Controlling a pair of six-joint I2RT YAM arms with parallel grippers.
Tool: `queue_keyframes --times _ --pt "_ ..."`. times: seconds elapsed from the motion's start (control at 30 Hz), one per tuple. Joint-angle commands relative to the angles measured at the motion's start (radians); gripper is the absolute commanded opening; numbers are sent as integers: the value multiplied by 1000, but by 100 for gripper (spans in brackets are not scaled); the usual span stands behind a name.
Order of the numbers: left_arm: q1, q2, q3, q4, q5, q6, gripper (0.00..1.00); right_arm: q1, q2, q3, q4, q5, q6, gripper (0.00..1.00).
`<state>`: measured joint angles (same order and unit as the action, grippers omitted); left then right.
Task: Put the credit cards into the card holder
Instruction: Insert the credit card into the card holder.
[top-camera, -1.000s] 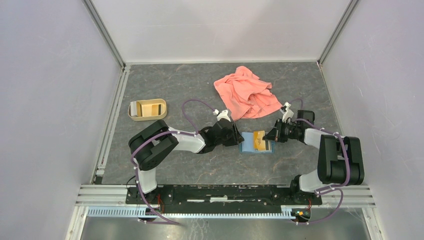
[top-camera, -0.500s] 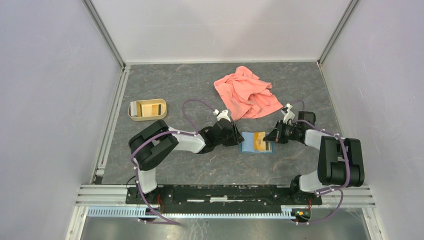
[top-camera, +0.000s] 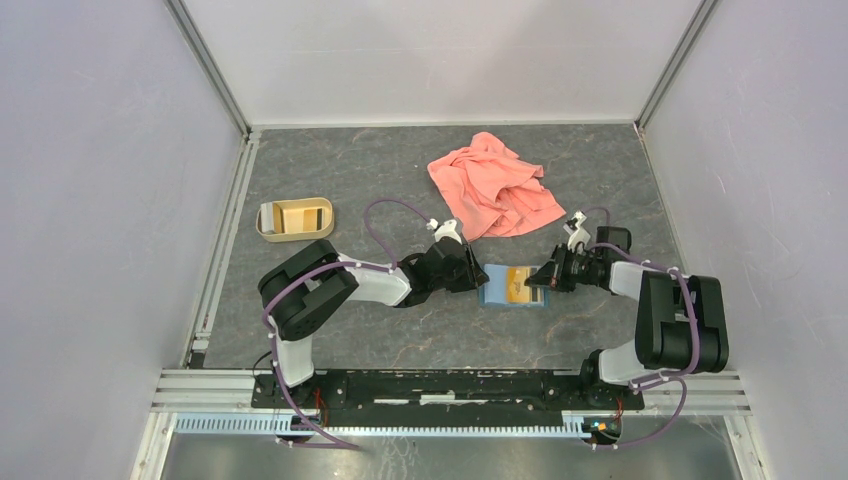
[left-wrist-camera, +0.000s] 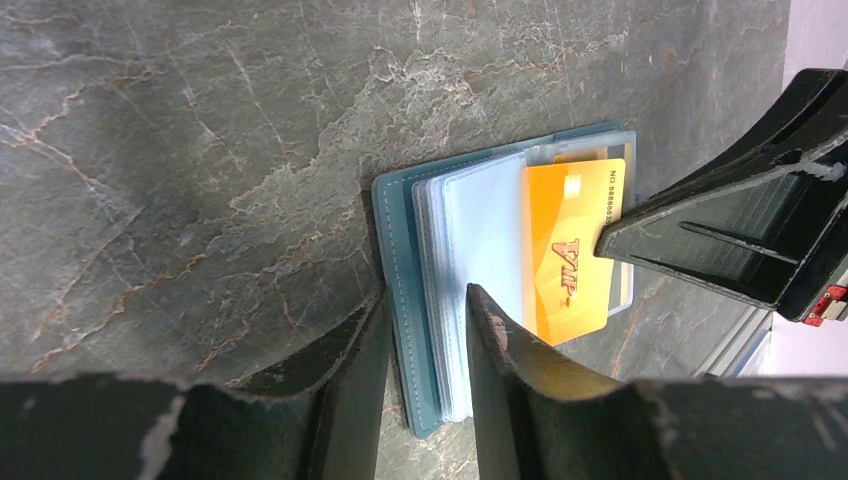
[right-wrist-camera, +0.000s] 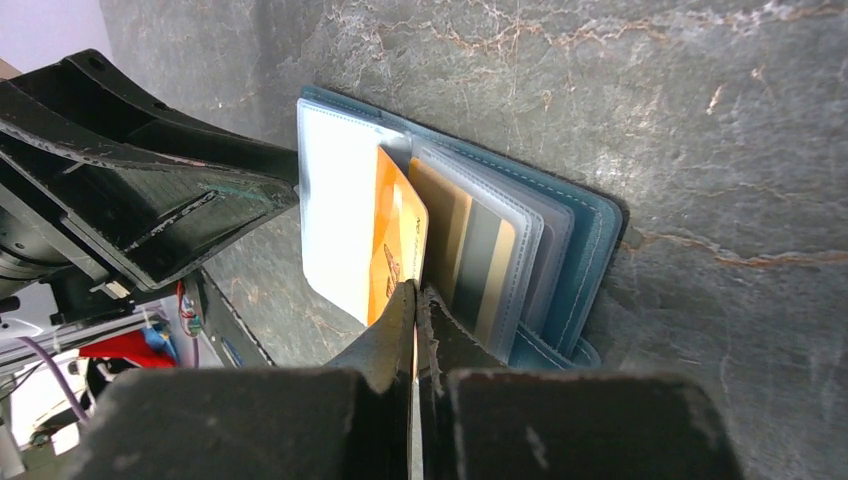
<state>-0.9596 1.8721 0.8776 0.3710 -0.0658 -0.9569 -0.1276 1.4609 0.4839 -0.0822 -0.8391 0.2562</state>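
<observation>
Both arm bases sit at the near edge of the table. The two arms reach inward and meet at mid-table over the card holder. The card holder lies open and flat on the grey stone-pattern surface, teal cover down, with its clear sleeves fanned upward.

Left gripper: the jaws are drawn in to a narrow gap. The holder's left cover edge and several sleeves sit between the fingers. One finger lies against the outer edge of the cover and the other rests on the sleeves. The gripper has hold of that side of the holder.

Right gripper: the jaws are closed to a hairline and pinch one edge of an orange card. The far part of this card lies among the sleeves. The views do not show whether it sits inside a pocket. A gold card with a dark stripe sits in the sleeve just beside it, toward the right cover.

Farther back and well to the left stands a tan tray. It holds more cards, too small to count.

Farthest back, a pink cloth lies crumpled on the table, apart from the holder.
</observation>
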Motion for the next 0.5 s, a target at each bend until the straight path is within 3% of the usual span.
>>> queue_keyframes --times 0.0,0.47 --pt "-8 62 -29 -96 33 -3 42 1 40 -12 -13 41 12 0" --pt "-9 76 -40 -58 61 -7 41 7 114 39 22 15 17 0"
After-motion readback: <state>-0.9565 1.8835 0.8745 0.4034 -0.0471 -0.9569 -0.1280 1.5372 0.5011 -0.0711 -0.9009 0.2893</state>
